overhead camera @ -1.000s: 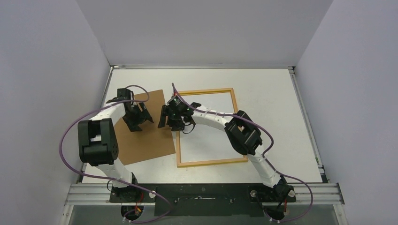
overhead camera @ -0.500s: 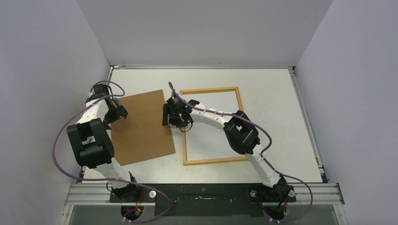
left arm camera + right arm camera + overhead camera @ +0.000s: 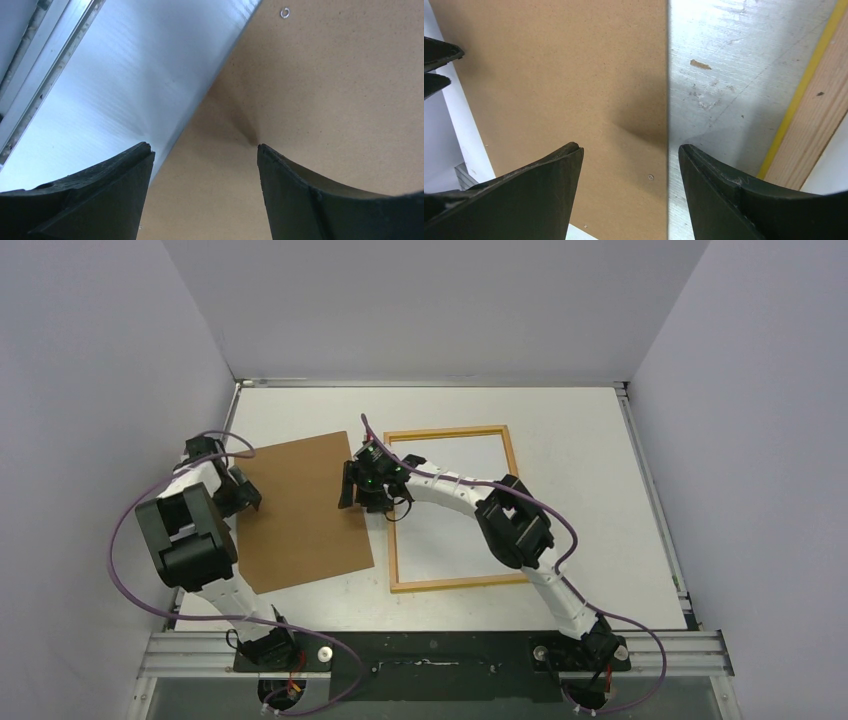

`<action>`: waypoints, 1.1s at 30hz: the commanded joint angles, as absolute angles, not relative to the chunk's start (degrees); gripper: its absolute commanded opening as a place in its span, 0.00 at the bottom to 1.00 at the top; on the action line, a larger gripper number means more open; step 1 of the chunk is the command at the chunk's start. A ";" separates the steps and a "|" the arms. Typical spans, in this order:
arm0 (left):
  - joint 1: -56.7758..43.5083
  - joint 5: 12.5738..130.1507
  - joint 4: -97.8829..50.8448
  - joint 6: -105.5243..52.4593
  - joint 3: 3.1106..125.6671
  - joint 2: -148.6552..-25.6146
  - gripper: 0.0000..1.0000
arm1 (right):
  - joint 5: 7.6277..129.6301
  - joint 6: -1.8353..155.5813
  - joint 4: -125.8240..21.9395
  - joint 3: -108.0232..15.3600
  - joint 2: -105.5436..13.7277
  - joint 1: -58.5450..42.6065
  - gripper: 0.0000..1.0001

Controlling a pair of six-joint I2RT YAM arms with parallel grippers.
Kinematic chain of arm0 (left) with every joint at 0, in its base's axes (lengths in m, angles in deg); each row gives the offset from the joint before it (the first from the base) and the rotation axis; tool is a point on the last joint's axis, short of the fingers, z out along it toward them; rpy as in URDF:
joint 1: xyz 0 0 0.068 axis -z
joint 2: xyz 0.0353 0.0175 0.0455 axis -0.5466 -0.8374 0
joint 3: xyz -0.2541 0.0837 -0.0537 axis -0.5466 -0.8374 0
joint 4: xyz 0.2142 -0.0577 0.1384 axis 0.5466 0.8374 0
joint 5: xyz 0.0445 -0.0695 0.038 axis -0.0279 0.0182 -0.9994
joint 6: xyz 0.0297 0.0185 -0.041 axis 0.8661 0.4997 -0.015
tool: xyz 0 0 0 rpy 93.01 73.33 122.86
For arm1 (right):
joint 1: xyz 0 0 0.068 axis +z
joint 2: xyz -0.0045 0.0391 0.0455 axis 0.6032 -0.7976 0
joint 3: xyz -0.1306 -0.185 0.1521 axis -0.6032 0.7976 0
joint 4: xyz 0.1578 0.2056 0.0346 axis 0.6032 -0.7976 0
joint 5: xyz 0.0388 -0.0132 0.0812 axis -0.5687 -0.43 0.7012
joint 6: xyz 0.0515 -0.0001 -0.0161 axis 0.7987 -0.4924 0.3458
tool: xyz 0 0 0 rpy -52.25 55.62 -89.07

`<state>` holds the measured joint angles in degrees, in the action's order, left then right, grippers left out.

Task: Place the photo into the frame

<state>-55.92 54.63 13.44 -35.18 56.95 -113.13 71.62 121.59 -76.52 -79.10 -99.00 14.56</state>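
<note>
The frame [image 3: 447, 432] lies wood-back up right of centre; in the right wrist view its wood rail [image 3: 819, 115] shows a yellow strip along one side. The photo is hidden in every view. A plain brown backing board [image 3: 305, 510] lies flat left of the frame. My left gripper [image 3: 243, 496] is open at the board's left edge, and in its wrist view the left gripper [image 3: 202, 148] straddles that edge of the board [image 3: 325, 90]. My right gripper [image 3: 358, 496] is open over the board's right edge, and the right gripper [image 3: 630, 147] has the board [image 3: 564, 75] under one finger and bare table under the other.
The white table [image 3: 580, 460] has a metal rail along its left side [image 3: 30, 65] and walls close on three sides. A narrow strip of bare table [image 3: 719, 75] separates the board from the frame. Purple cables loop off both arms.
My left arm swung from over the board's middle out to its left edge. The frame shifted slightly to the right. The right gripper stayed nearly in place.
</note>
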 commanded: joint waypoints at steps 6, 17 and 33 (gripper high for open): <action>-59.67 67.69 8.47 -37.09 56.34 -116.65 0.68 | 73.80 124.29 -75.17 -78.52 -102.10 14.14 0.72; -60.99 79.08 6.89 -40.81 55.64 -117.90 0.54 | 82.80 126.34 -67.47 -79.41 -101.18 14.08 0.71; -60.57 79.95 8.66 -46.39 50.57 -113.87 0.43 | 84.58 123.77 -63.18 -77.31 -91.28 12.62 0.43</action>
